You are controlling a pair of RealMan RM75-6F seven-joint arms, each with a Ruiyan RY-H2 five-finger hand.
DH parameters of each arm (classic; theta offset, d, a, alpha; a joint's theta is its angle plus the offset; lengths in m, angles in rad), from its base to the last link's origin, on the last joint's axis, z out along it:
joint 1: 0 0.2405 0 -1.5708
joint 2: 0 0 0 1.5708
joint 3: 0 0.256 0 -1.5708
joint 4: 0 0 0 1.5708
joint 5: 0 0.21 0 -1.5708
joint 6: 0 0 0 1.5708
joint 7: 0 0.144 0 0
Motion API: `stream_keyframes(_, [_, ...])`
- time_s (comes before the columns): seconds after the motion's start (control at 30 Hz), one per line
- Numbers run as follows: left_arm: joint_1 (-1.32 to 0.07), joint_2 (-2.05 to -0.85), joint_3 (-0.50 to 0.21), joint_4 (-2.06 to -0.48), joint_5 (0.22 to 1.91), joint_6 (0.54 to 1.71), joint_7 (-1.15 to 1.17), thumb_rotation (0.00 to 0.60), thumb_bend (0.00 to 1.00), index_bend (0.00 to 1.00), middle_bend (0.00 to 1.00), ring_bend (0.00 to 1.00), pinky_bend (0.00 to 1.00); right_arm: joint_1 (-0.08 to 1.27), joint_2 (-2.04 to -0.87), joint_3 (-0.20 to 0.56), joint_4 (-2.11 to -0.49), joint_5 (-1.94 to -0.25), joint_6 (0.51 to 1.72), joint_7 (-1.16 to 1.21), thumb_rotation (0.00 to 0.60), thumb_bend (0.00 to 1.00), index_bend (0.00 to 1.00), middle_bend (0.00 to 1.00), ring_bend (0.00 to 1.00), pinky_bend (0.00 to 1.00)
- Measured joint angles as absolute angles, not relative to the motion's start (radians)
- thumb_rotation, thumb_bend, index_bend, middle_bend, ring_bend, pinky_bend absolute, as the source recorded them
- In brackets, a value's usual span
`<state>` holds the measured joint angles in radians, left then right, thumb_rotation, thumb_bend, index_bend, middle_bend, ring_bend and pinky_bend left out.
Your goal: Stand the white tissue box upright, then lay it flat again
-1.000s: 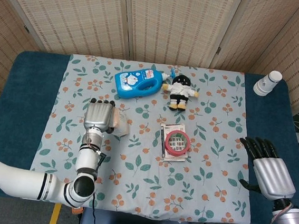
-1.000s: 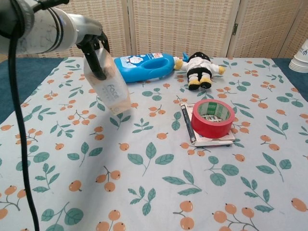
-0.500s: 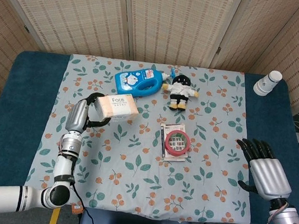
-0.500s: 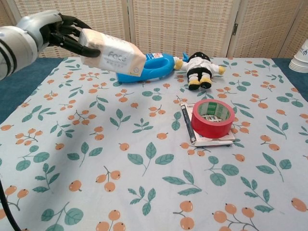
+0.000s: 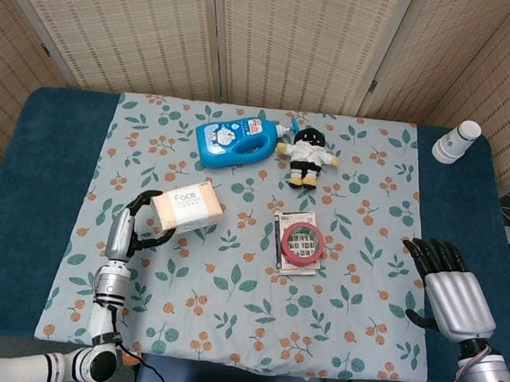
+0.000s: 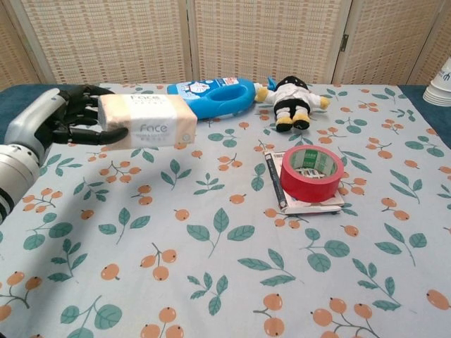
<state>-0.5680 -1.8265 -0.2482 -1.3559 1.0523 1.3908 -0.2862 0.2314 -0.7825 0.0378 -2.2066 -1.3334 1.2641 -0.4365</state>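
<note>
The left hand (image 5: 134, 225) (image 6: 60, 116), a silver-backed robot hand with black fingers, is wrapped around one short end of the white tissue box (image 5: 187, 210) (image 6: 146, 121), a soft rectangular pack with a peach top and the word "Face" printed on its side. Its fingers (image 6: 91, 134) curl over and under that end, so the hand grips the pack. The pack lies lengthwise and level, sticking out from the hand toward the middle of the table; the chest view shows it raised off the floral tablecloth (image 5: 228, 288) (image 6: 225, 246), a pale cloth printed with green leaves and orange berries.

The right hand (image 5: 448, 295), seen only in the head view, rests over the dark blue table edge well apart from everything, fingers spread and holding nothing.

Between the two hands, nearer the left, a roll of red adhesive tape (image 5: 303, 241) (image 6: 311, 172) sits on a small white book (image 5: 298, 263) (image 6: 310, 204), with its dark spine along the side nearest the left hand.

Beyond the tissue pack lies a blue plastic bottle (image 5: 237, 139) (image 6: 211, 97) on its side with a cartoon label. Just beside its cap end lies a small plush doll in black and white (image 5: 306, 156) (image 6: 292, 101). Farthest off, beyond the right hand, a stack of white paper cups (image 5: 457, 141) (image 6: 442, 83) stands on the blue table (image 5: 21, 178).
</note>
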Motion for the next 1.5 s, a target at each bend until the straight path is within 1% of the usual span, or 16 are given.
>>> stream_keyframes(0.17, [-0.545, -1.893, -0.246, -1.244, 1.092, 1.391, -0.337, 0.600, 0.24, 0.33, 0.48, 0.25, 0.18, 0.234, -0.786, 0.037, -2.202, -1.324, 1.259, -0.441, 0.600, 0.11, 0.07, 0.06, 0.00, 0.03])
stream_keyframes(0.4, [-0.525, -1.955, -0.247, -1.107, 1.139, 1.365, -0.387, 0.600, 0.24, 0.33, 0.48, 0.25, 0.18, 0.241, -0.796, 0.038, -2.196, -1.305, 1.255, -0.455, 0.600, 0.11, 0.07, 0.06, 0.00, 0.03])
stream_keyframes(0.83, [-0.485, -2.028, -0.248, -0.961, 1.173, 1.292, -0.445, 0.600, 0.23, 0.32, 0.46, 0.23, 0.18, 0.249, -0.808, 0.039, -2.187, -1.283, 1.252, -0.465, 0.600, 0.11, 0.07, 0.06, 0.00, 0.03])
stream_keyframes(0.9, [-0.482, -2.031, -0.251, -0.952, 1.177, 1.279, -0.448, 0.600, 0.22, 0.28, 0.43, 0.21, 0.17, 0.249, -0.808, 0.038, -2.187, -1.284, 1.253, -0.465, 0.600, 0.11, 0.07, 0.06, 0.00, 0.03])
stream_keyframes(1.0, [-0.477, -2.029, -0.257, -0.954, 1.177, 1.260, -0.448, 0.600, 0.18, 0.15, 0.32, 0.14, 0.16, 0.250, -0.807, 0.037, -2.189, -1.285, 1.254, -0.465, 0.600, 0.11, 0.07, 0.06, 0.00, 0.03])
stream_keyframes(1.07, [-0.473, -2.023, -0.260, -0.962, 1.176, 1.247, -0.451, 0.600, 0.15, 0.07, 0.27, 0.10, 0.14, 0.250, -0.807, 0.037, -2.188, -1.285, 1.254, -0.464, 0.600, 0.11, 0.07, 0.06, 0.00, 0.03])
stream_keyframes(1.13, [-0.470, -2.014, -0.261, -0.971, 1.181, 1.235, -0.458, 0.600, 0.13, 0.01, 0.21, 0.05, 0.12, 0.249, -0.807, 0.035, -2.188, -1.288, 1.256, -0.463, 0.600, 0.11, 0.07, 0.06, 0.00, 0.03])
stream_keyframes(1.2, [-0.469, -2.005, -0.262, -0.980, 1.187, 1.227, -0.462, 0.600, 0.12, 0.00, 0.12, 0.00, 0.09, 0.247, -0.808, 0.034, -2.189, -1.292, 1.258, -0.462, 0.600, 0.11, 0.07, 0.06, 0.00, 0.03])
stream_keyframes(1.3, [-0.468, -1.988, -0.263, -1.001, 1.202, 1.216, -0.473, 0.600, 0.11, 0.00, 0.02, 0.00, 0.06, 0.248, -0.803, 0.034, -2.194, -1.294, 1.259, -0.459, 0.600, 0.11, 0.07, 0.06, 0.00, 0.03])
stream_keyframes(1.37, [-0.467, -1.978, -0.264, -1.017, 1.207, 1.213, -0.474, 0.600, 0.11, 0.00, 0.00, 0.00, 0.05, 0.247, -0.802, 0.033, -2.196, -1.295, 1.259, -0.458, 0.600, 0.11, 0.07, 0.06, 0.00, 0.03])
stream_keyframes(1.5, [-0.462, -1.949, -0.267, -1.064, 1.219, 1.214, -0.462, 0.600, 0.11, 0.00, 0.00, 0.00, 0.05, 0.245, -0.799, 0.032, -2.197, -1.302, 1.262, -0.449, 0.600, 0.11, 0.07, 0.06, 0.00, 0.03])
